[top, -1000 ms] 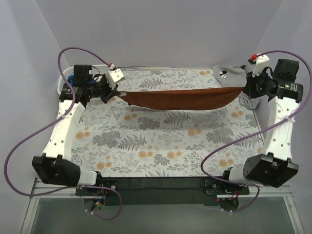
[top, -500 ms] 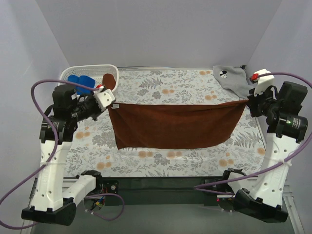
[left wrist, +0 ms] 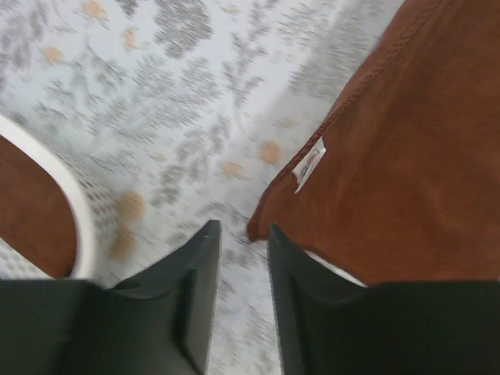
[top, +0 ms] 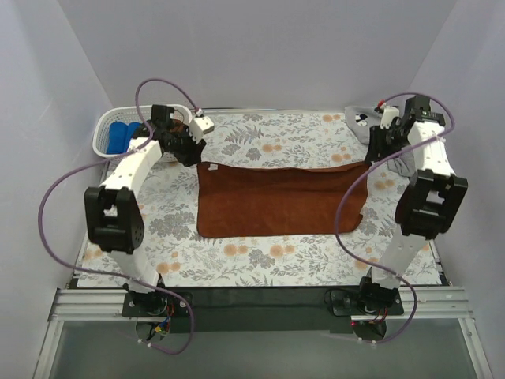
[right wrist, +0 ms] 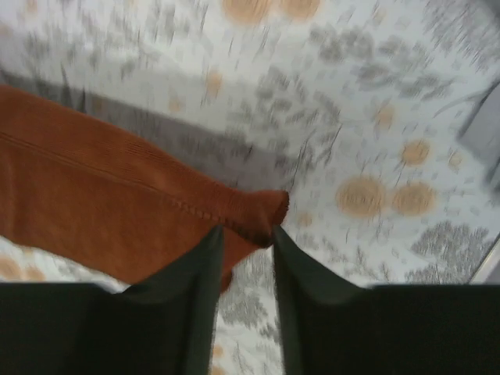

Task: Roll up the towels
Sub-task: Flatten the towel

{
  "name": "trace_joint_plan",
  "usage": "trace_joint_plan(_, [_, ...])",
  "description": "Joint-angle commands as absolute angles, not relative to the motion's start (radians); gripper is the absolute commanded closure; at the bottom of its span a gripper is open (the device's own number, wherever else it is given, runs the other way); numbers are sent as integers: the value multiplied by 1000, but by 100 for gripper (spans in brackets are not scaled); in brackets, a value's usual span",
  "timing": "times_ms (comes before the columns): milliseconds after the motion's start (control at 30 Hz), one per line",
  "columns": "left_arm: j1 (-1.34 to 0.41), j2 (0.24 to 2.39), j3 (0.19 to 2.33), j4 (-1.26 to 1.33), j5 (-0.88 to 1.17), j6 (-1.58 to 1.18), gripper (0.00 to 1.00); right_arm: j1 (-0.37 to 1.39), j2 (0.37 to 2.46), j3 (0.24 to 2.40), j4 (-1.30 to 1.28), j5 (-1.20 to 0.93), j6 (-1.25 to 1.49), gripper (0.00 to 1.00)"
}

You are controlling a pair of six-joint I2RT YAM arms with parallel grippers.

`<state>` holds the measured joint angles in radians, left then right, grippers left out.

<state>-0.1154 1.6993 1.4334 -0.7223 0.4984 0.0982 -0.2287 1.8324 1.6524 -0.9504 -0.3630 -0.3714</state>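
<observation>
The rust-brown towel [top: 280, 201] is spread over the flowered table, its far edge still in the air, long side left to right. My left gripper [top: 196, 155] is at its far left corner. In the left wrist view that gripper [left wrist: 242, 230] is open, with the towel [left wrist: 391, 156] and its white tag [left wrist: 310, 162] just beyond the right finger. My right gripper [top: 373, 150] is at the far right corner. It [right wrist: 246, 234] stands open, and the towel corner [right wrist: 262, 209] rests loose at its fingertips. A light grey towel [top: 364, 120] lies at the back right. Blue rolled towels [top: 122, 136] sit in the basket.
The white perforated basket [top: 101, 140] stands at the back left corner; its rim [left wrist: 66, 183] shows in the left wrist view with something rust-brown [left wrist: 27, 207] inside. Purple cables loop off both arms. Grey walls close the back and sides.
The towel, hanging stretched between the shut grippers before, now has its near part on the table and its far edge still in the air. Both arms lowered it. Both grippers have opened and let go of the corners.
</observation>
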Motion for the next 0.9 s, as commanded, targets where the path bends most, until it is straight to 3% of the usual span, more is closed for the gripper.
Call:
trace_joint_plan(0, [-117,1816,1657,-699,477,46,61,-224,1995,1900,-923,-370,-265,53])
trace_joint_plan(100, [-115,1850,1742,-739,477,6,44,-235,2020,2008,-950,-336,-271,29])
trace_joint_plan(133, [-115,1838,1735,-742,477,-23,28,-239,2007,1999,-950,-333,-284,27])
trace_joint_plan(200, [-115,1783,1707,-752,450,-29,28,-247,1971,1929,-950,-325,-345,27])
trace_joint_plan(333, [-115,1627,1527,-811,482,-5,37,-249,1814,1720,-943,-344,-487,33])
trace_joint_plan(500, [-118,1519,1392,-942,596,118,67,-247,1629,1409,-945,-335,-629,45])
trace_joint_plan(533, [-121,1511,1366,-978,610,135,69,-247,1609,1373,-948,-324,-641,54])
trace_joint_plan(667, [-143,1450,1191,-985,604,218,71,-245,1536,1183,-945,-279,-670,56])
trace_joint_plan(867, [-146,1431,1094,-962,620,281,70,-245,1505,1026,-881,-264,-588,61])
